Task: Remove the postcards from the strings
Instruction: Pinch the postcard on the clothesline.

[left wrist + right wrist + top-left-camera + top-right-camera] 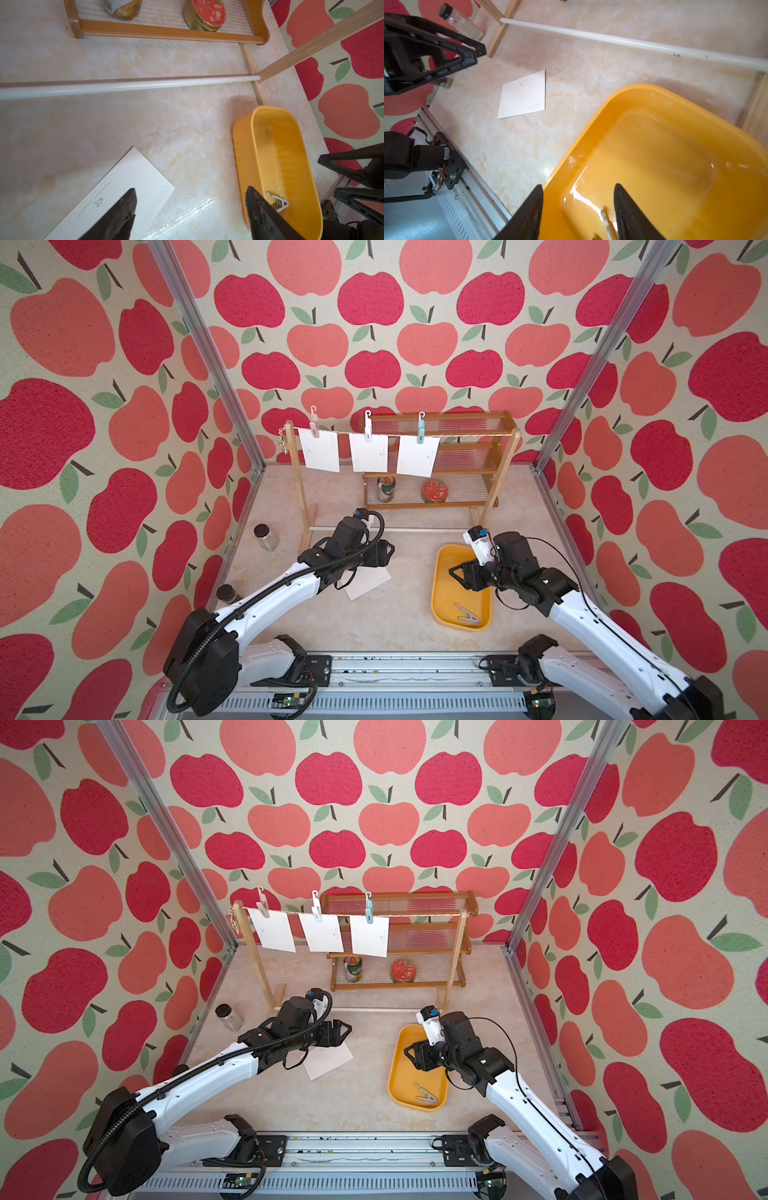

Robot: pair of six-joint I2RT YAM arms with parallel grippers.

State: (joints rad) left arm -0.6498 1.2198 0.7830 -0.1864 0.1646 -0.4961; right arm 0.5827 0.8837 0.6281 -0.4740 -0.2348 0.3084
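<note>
The left gripper (pixel 190 189) and right gripper (pixel 578 185) are standing spread, empty; the teal-pegged postcard (pixel 417 458) is hanging high beyond, seemingly between them.

Three postcards (pixel 321 932) pegged on string (pixel 424 914), fourth postcard (pixel 330 1063) flat on table (pixel 332 1106) under my left gripper (pixel 343 1031), my right gripper (pixel 409 1052) over yellow tray (pixel 392 1088), one clip (pixel 426 1094) inside.

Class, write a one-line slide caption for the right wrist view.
Open right gripper over the yellow tray; one postcard lies flat on the table nearby.
</note>
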